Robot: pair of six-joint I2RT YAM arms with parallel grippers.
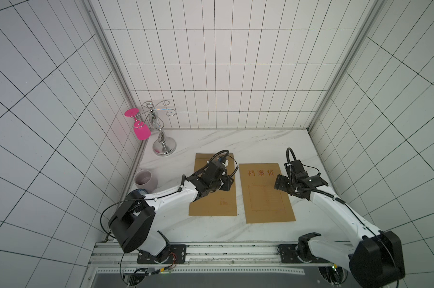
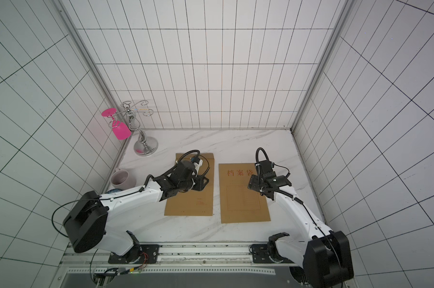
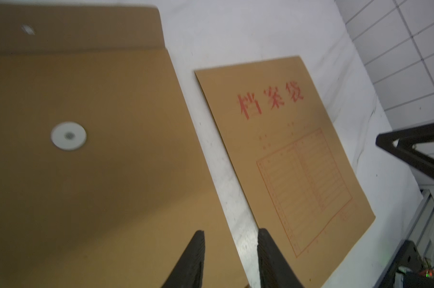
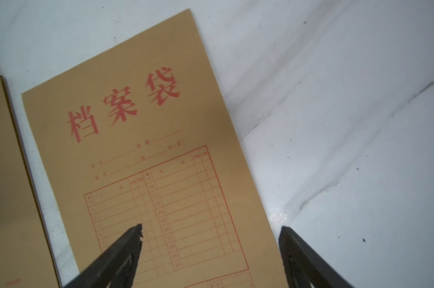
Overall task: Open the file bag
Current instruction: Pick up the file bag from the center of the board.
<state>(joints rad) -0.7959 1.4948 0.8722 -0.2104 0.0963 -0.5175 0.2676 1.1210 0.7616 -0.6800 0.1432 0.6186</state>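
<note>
Two brown kraft file bags lie side by side on the white marble table. The left file bag (image 1: 212, 204) (image 3: 99, 174) lies back side up, with a white round button (image 3: 68, 136) and its flap (image 3: 74, 30) folded out flat at the far end. My left gripper (image 3: 229, 233) (image 1: 229, 185) hovers over this bag's right edge, open, with nothing between its fingers. The right file bag (image 1: 268, 199) (image 4: 161, 149) shows red characters and a red form. My right gripper (image 4: 211, 227) (image 1: 278, 183) stands wide open over its right edge, holding nothing.
A chrome glass stand (image 1: 162, 139) with a pink wine glass (image 1: 141, 131) hanging from it stands at the back left corner. A pale mug (image 1: 145, 178) sits by the left wall. Tiled walls close in three sides; the arm bases sit on a rail (image 1: 211, 251) in front.
</note>
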